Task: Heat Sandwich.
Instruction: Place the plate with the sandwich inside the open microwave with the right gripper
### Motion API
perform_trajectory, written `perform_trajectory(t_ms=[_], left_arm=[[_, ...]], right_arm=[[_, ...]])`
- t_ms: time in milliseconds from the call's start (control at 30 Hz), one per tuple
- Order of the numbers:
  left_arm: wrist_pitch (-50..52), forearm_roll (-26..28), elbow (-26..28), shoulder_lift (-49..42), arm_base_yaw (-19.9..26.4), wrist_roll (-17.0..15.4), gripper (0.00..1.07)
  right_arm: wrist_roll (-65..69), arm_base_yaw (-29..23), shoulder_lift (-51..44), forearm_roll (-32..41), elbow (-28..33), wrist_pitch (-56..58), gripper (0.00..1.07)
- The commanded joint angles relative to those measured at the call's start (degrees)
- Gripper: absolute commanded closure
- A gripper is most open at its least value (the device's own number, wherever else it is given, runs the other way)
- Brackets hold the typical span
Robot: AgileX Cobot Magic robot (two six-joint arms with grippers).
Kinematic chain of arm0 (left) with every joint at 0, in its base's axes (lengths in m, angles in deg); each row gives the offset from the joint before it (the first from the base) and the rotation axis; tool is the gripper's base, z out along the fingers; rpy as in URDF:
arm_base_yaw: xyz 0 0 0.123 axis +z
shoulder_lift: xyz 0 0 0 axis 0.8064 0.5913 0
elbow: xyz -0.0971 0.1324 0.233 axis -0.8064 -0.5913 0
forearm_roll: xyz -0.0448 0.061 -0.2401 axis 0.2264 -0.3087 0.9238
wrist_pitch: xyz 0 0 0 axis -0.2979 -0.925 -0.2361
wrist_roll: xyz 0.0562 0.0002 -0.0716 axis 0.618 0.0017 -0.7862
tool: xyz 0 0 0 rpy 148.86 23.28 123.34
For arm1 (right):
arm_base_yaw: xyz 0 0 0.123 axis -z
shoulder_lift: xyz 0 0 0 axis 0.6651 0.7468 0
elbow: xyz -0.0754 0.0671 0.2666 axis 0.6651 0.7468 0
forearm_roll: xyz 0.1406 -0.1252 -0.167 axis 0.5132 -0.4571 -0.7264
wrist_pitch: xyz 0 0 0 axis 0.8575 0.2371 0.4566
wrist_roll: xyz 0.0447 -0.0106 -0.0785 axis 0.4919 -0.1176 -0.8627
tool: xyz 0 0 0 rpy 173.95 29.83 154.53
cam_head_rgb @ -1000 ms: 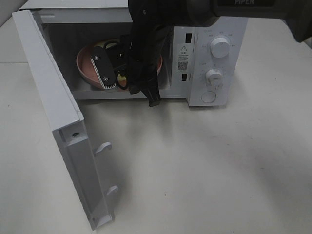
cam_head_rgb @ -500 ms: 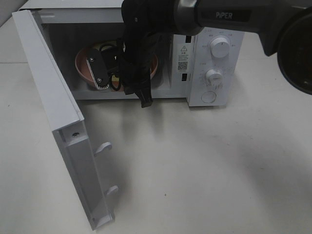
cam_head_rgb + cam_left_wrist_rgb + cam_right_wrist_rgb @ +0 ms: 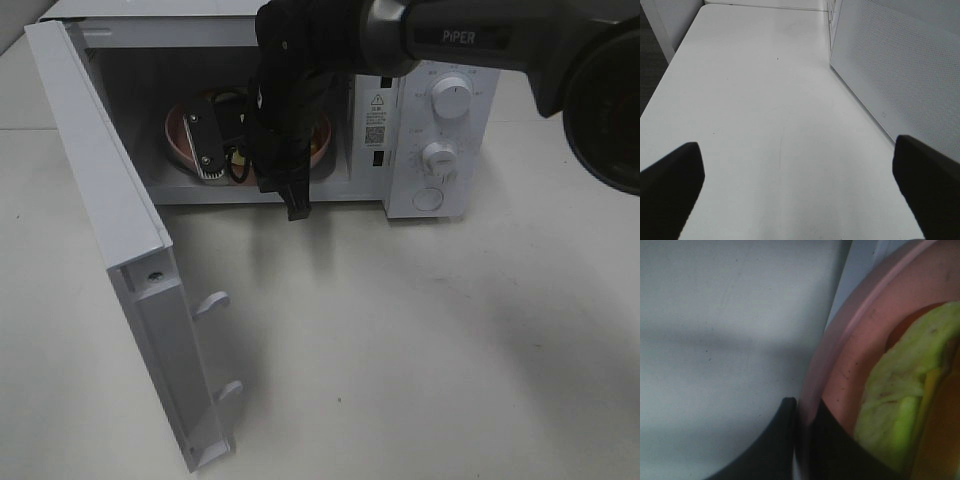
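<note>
The right gripper (image 3: 802, 412) is reaching into the open microwave (image 3: 400, 195), its fingers (image 3: 772, 440) pinching together on the rim of the pink plate (image 3: 840, 340), one on each side of the edge. Gripping by the rim is leaving the food untouched and letting the plate travel level. The sandwich (image 3: 900, 400) is lying on that plate inside the oven cavity, its yellow-green filling showing. Whether the plate is resting on the cavity floor or hanging just above it, I cannot tell.

The left gripper (image 3: 800, 200) is hovering with its fingers (image 3: 670, 175) wide apart and empty over the bare desk (image 3: 765, 100), beside the microwave's perforated side wall and clear of the work. The door (image 3: 110, 200) is standing swung wide and will need shutting. The right arm is filling the opening, so it will probably have to let go and back out first.
</note>
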Motion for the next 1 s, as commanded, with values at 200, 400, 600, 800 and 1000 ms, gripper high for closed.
perform_trajectory(t_ms=[200,400,600,800,1000], left_arm=[[0.23,0.34,-0.23,-1.66,0.11,-0.06,0.09],[0.23,0.34,-0.23,-1.66,0.11,-0.06,0.09],[0.23,0.34,-0.23,-1.66,0.11,-0.06,0.09],[0.23,0.34,-0.23,-1.66,0.11,-0.06,0.09],[0.23,0.34,-0.23,-1.66,0.11,-0.06,0.09]], right_arm=[[1.72,0.17,-0.06,-0.63,-0.74,-2.23,0.71],[3.09,0.17,-0.06,-0.57,-0.74,-1.95,0.35],[4.76,0.52,-1.15,-0.46,-0.63,-1.60,0.28],[4.76,0.63,-2.64,0.63,-0.63,-1.89,0.31],[5.61,0.63,-2.69,0.63,-0.63,-1.95,0.31]])
